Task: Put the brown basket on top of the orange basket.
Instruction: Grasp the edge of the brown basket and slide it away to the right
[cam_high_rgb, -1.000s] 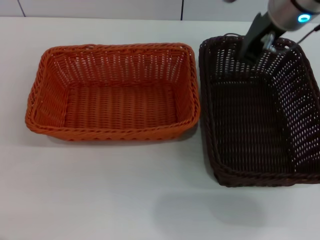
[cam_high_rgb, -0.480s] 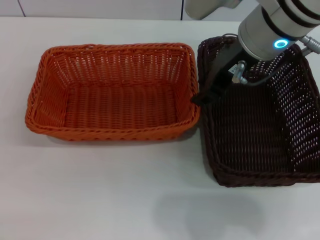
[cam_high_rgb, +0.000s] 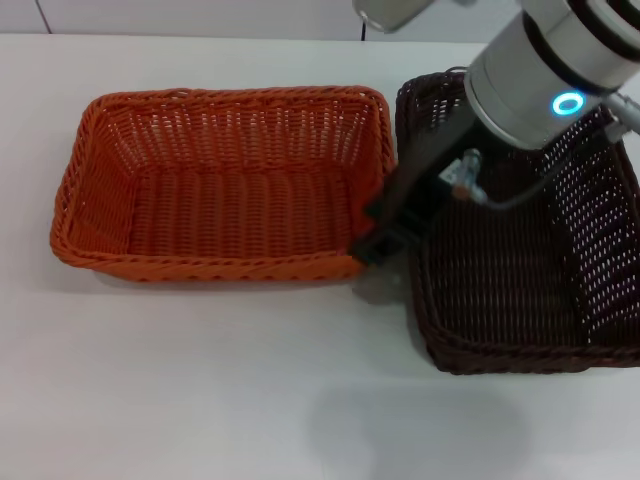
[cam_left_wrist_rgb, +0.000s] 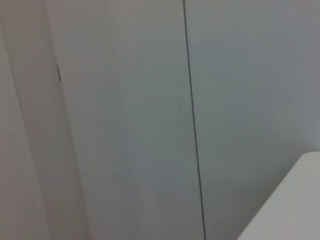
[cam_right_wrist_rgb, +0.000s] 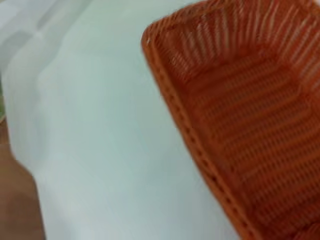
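R gripper (cam_high_rgb: 385, 235) has come down and across from the far rim of the brown basket (cam_high_rgb: 520, 270) — it now sits low at that basket's rim nearest the orange basket (cam_high_rgb: 225, 185), right at the gap between the two. Over the last sec it swept from the far end of the brown basket toward the near corner of the orange one. We can't tell how far the fingers are spread, or whether they've caught the rim; dark fingers against dark weave.

Brown basket flat on the worktop (cam_high_rgb: 200, 380), just beside the orange one, rims nearly touching. Not lifted, no tilt seen. Orange basket holds nothing.

R wrist cam shows only orange basket corner (cam_right_wrist_rgb: 240, 115) and worktop — consistent w/ gripper facing that way.

Our read: approach phase, lining up a rim grasp on the side wall; stacking not started. L arm out of view, its cam sees wall only.
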